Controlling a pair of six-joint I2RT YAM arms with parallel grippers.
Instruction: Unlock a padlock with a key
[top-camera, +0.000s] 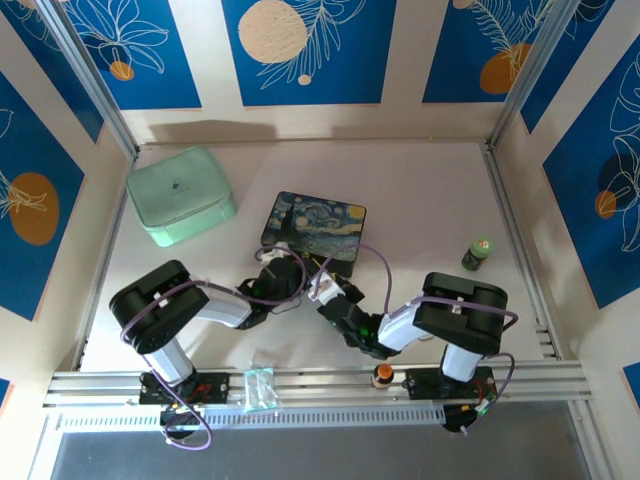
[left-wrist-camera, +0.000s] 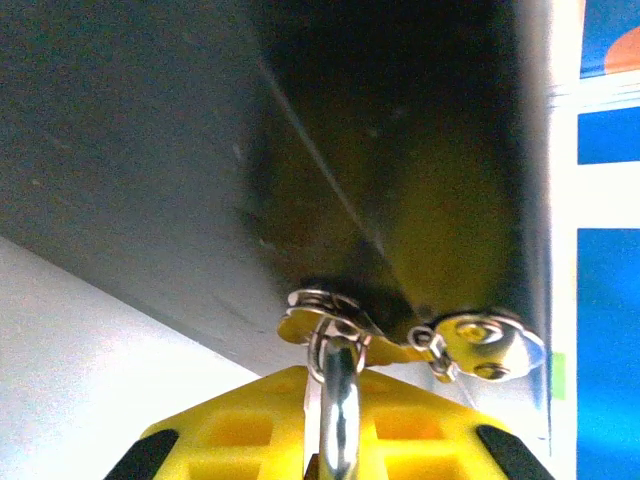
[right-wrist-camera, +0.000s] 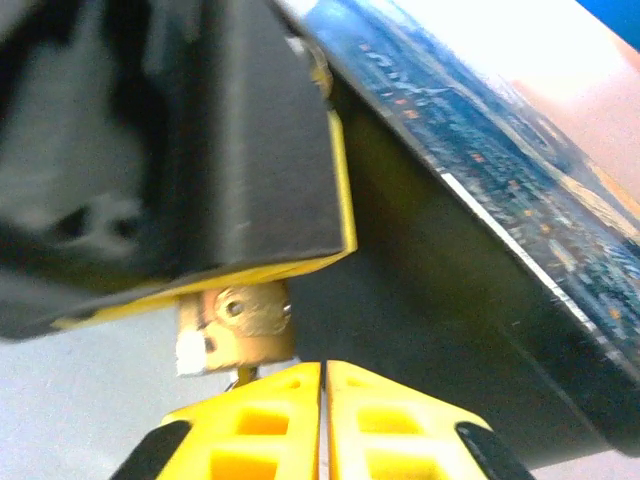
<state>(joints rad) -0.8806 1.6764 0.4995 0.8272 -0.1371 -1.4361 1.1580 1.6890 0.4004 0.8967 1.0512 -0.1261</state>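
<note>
Closest to the eye are the yellow pads (left-wrist-camera: 240, 430) of the left gripper (left-wrist-camera: 338, 395), and they are clamped on the thin silver shackle of the padlock (right-wrist-camera: 240, 330), which stands upright between them. Just past the pads, the small metal rings and plates of the clasp are fixed to the dark side wall of the tin (left-wrist-camera: 420, 150). From the other side, the right gripper (right-wrist-camera: 325, 400) has its two yellow fingers (right-wrist-camera: 400, 420) pressed together with no gap. Its tips are just under the brass body of the padlock, which hangs below the black finger of the left gripper. I cannot tell if something thin is caught between the right fingers. From above, both grippers meet at the near edge of the starry-night tin, the left one (top-camera: 285, 272) and the right one (top-camera: 325, 285) almost touching. The tin lies flat in the middle of the table (top-camera: 420, 200). A mint-green case (top-camera: 180, 195) sits far left of it. A small green-capped bottle (top-camera: 480, 253) stands well apart on the right. An orange-capped bottle (top-camera: 382, 375) and a clear plastic piece (top-camera: 258, 388) rest on the rail near the arm bases.
</note>
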